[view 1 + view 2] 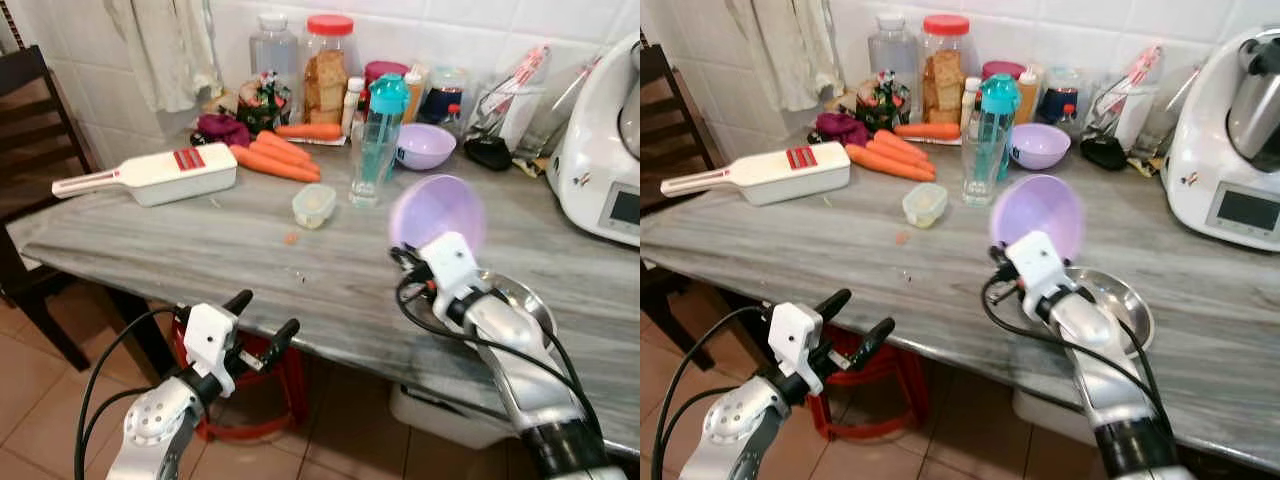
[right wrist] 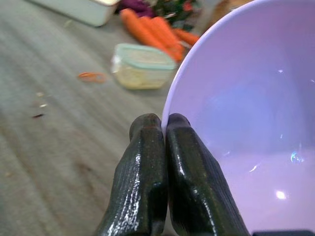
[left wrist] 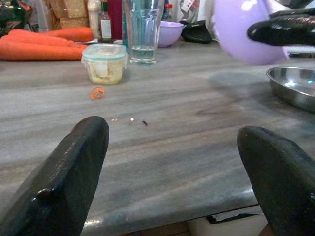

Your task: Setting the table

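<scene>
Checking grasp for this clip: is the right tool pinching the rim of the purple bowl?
Yes, in the right wrist view the right tool has both fingers closed on the rim of the purple bowl.

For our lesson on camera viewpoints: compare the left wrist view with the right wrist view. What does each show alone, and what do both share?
Left wrist alone: the clear drinking glass, the round steel dish, the left gripper with jaws open.
Right wrist alone: the inside of the lilac plastic bowl.
Both: that bowl, the right gripper with jaws shut on its rim, the small lidded plastic tub, the orange carrots, the grey marble table.
</scene>
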Motion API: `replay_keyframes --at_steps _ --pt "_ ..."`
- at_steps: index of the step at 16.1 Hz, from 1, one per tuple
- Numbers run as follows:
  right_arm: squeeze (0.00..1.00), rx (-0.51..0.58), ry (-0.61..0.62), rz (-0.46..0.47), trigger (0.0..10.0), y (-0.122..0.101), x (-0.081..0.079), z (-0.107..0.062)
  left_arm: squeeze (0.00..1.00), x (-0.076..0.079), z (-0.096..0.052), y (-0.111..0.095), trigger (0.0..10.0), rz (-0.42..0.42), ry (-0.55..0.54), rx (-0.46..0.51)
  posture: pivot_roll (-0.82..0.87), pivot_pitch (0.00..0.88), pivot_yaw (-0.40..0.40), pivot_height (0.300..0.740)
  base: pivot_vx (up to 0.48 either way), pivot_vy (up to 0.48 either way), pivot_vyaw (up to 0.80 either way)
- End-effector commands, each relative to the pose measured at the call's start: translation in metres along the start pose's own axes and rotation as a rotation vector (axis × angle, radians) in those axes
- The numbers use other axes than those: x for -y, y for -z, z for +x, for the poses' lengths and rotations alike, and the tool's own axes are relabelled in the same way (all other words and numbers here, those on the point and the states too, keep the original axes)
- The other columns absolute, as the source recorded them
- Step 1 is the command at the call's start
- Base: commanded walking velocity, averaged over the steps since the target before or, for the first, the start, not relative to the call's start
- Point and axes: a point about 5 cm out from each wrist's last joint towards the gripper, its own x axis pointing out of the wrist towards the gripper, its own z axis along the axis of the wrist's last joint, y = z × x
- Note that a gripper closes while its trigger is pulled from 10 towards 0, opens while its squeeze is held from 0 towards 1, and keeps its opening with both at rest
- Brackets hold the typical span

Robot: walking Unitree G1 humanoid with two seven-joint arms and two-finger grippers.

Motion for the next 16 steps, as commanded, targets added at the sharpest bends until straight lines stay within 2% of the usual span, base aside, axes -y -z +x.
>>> replay_keyframes --at_steps 1,3,4,5,7,14,15,16 --pt "0.0 0.014 -0.038 -0.007 10.0 -0.005 0.0 0.004 0.0 0.004 0.001 -0.004 10.0 0.017 0.014 0.019 0.02 0.0 -0.059 0.74 0.0 0.0 0.0" --pt "0.0 0.004 -0.128 0.008 10.0 -0.003 -0.011 0.008 0.0 0.006 0.002 -0.004 10.0 0.017 0.007 0.024 0.02 0.0 -0.059 0.74 0.0 0.0 0.0" --pt "0.05 -0.007 -0.148 -0.001 10.0 -0.001 -0.014 0.009 0.0 0.007 0.002 -0.005 10.0 0.017 0.009 0.024 0.03 0.0 -0.064 0.74 0.0 0.0 0.0" --pt "0.05 -0.019 -0.172 0.009 10.0 0.001 -0.017 0.009 0.0 0.008 0.003 -0.005 10.0 0.019 0.018 0.024 0.03 0.0 -0.063 0.74 0.0 0.0 0.0" --pt "0.0 -0.038 -0.192 0.048 10.0 0.004 -0.021 0.007 0.0 0.009 0.003 -0.005 10.0 0.024 0.036 0.02 0.03 0.0 -0.058 0.74 0.0 0.0 0.0" --pt "0.0 -0.076 -0.263 0.072 10.0 0.005 -0.028 -0.005 0.0 0.01 0.005 -0.005 10.0 0.036 0.072 0.012 0.02 0.0 -0.036 0.74 0.0 0.0 0.0" --pt "0.22 -0.081 -0.264 0.07 10.0 0.006 -0.028 -0.006 0.0 0.01 0.006 -0.005 10.0 0.033 0.078 0.01 0.01 0.0 -0.034 0.74 0.0 0.0 0.0" --pt "1.0 -0.083 -0.262 0.07 10.0 0.006 -0.029 -0.007 0.0 0.011 0.006 -0.005 10.0 0.031 0.081 0.01 0.01 0.0 -0.032 0.74 0.0 0.0 0.0"
